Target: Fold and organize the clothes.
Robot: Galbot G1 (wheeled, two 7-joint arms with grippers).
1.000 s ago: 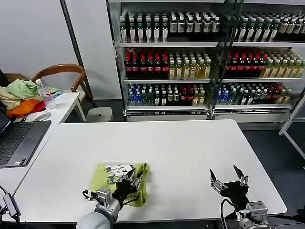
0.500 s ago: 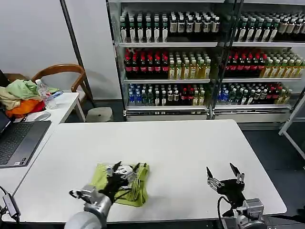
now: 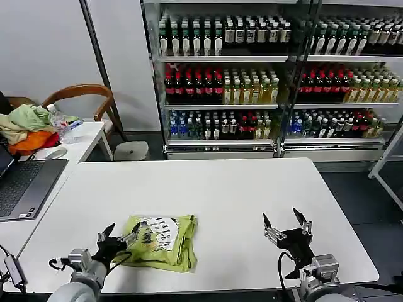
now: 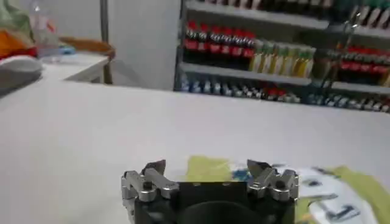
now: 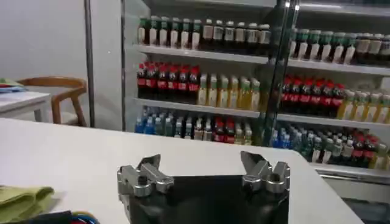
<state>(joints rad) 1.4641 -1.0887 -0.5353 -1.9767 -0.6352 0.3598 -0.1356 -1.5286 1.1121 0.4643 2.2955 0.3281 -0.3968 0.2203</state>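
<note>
Toward the lower middle of the head view, the lime yellow-green T-shirt point(image 3: 160, 241) is seen lying folded on the white worktop point(image 3: 214, 195), its pale printed graphic turned up. Just beside its left edge, at the lower left of the frame, the left pincer point(image 3: 118, 238) is held spread and empty, clear of the cloth. At the lower right, well apart from the shirt, the right pincer point(image 3: 284, 224) is likewise held spread above the bare worktop.
</note>
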